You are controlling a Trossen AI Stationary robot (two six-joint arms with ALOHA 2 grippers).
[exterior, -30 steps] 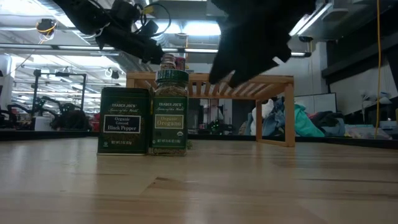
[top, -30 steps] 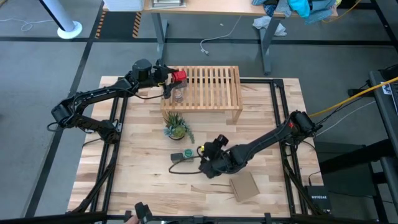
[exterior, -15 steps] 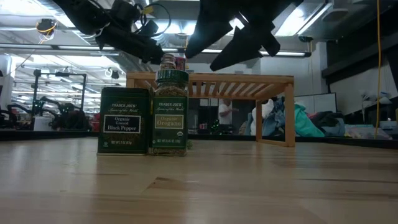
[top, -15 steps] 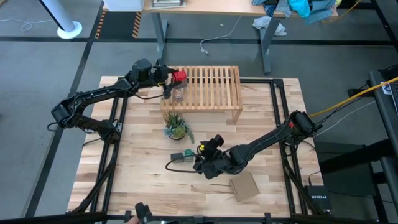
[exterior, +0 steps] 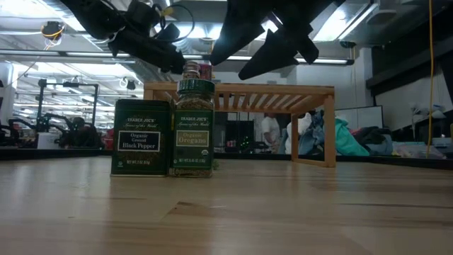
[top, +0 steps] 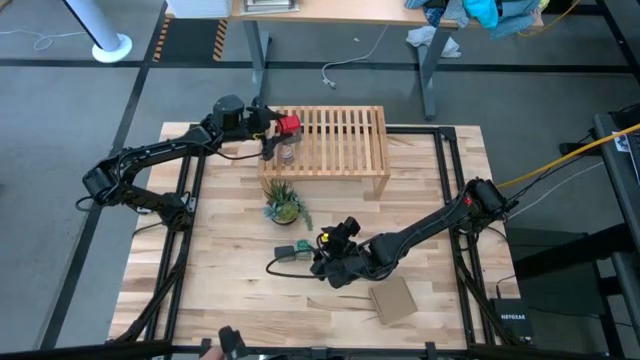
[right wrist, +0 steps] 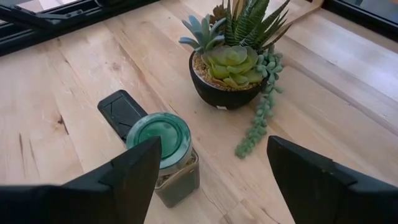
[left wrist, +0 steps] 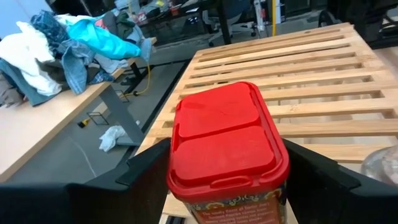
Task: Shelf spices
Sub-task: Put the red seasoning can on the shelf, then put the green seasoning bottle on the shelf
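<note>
The light-wood slatted shelf (top: 335,140) stands at the table's far side. My left gripper (top: 272,127) is at its far left corner, shut on the red tin (left wrist: 227,134). The tiny clear jar (top: 287,152) stands on the slats close by. The green-capped jar (right wrist: 165,149) and the dark tin (right wrist: 121,112) stand side by side on the tabletop (top: 230,280). My right gripper (right wrist: 221,177) hovers open just right of the green-capped jar (top: 301,245), above the table, with that jar ahead of its fingers. My left gripper pinches the red tin's body just below its red lid (left wrist: 186,186), one finger (left wrist: 146,171) on each of two opposite sides. The fingers come level from the table's left. The tin is upright over the shelf's corner; whether its base rests on the slats, I cannot tell.
A potted succulent (top: 285,205) stands between the shelf and the two spices on the table. A flat cardboard piece (top: 392,300) lies near the table's near edge. The shelf's slats (left wrist: 298,81) right of the red tin are bare. A person shows in the room beyond (exterior: 272,134).
My right gripper has moved toward the table's left, closer to the green-capped jar, and has stayed there for the last half second. In the low view it has swung left above the jar and tin. The spices have kept their places.
</note>
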